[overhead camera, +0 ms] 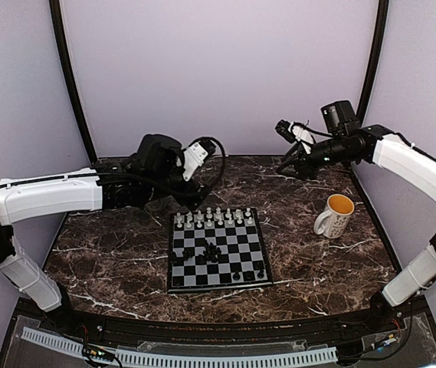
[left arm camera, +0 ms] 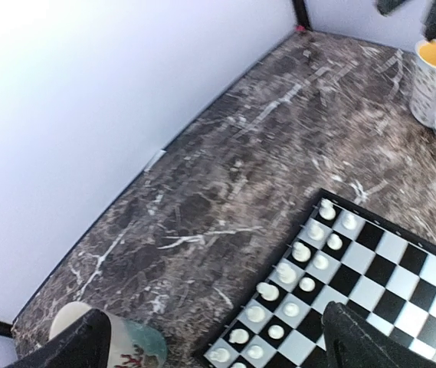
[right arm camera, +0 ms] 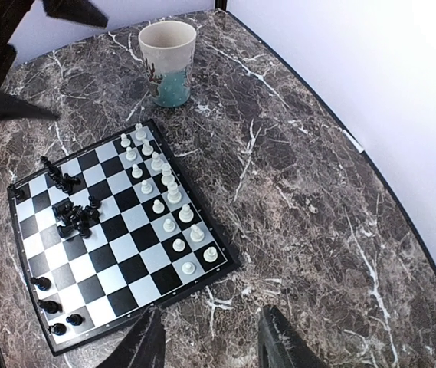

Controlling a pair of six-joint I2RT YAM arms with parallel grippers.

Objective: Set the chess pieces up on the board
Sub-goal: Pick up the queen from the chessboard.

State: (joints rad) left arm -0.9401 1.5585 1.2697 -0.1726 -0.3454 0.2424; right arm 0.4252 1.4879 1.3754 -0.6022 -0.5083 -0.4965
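Board [overhead camera: 218, 264]: lies flat near the centre of the dark marble tabletop [overhead camera: 317, 261], roughly square to the arm bases.

Black pieces [overhead camera: 206, 251]: not in ranks. Most are bunched on the middle squares of the board. A few stand apart along its left edge, and a few more are on the near rows towards the right corner. Whether any in the bunch lie on their sides cannot be told.

White pieces [overhead camera: 214, 217]: upright in two rows across the far edge of the board. The rows are slightly uneven.

White mug [overhead camera: 334, 215]: upright on the tabletop, well to the right of the board, with an orange interior and its handle on the left.

Patterned mug [right arm camera: 168, 57]: upright on the tabletop just beyond the board's far left corner. In the overhead view the left arm hides it.

Left fingers [left arm camera: 363, 341]: spread wide with nothing between them, held above the far left corner of the board. One finger shows just beside the patterned mug; contact cannot be told.

Right fingers [right arm camera: 279, 341]: partly apart and gripping nothing, with bare tabletop visible through the gap. They are raised high over the far right of the tabletop, well clear of the board.
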